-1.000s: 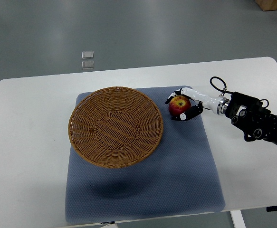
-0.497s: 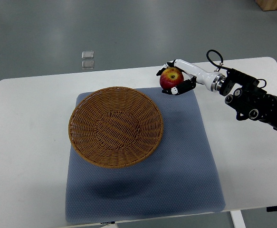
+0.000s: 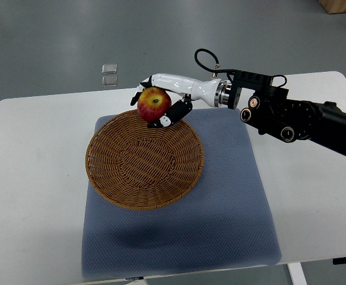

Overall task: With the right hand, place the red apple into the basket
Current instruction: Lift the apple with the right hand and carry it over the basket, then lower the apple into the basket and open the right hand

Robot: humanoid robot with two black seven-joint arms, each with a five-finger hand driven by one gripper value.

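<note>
- My right hand point(image 3: 161, 102) is wrapped around the red apple point(image 3: 154, 102), fingers curled on both sides of it.
- I hold the apple in the air over the far rim of the wicker basket point(image 3: 144, 159), which sits on a blue mat point(image 3: 232, 202) on the white worktop point(image 3: 36, 178).
- This is the carrying step, I judge.
- Next: move over the basket's middle, lower, and spread my fingers.

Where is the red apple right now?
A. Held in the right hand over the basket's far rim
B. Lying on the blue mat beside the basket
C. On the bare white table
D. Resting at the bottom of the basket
A. The right hand has its fingers wrapped around the red apple, which shows over the far rim of the basket, not down inside it or on the blue mat.
</note>
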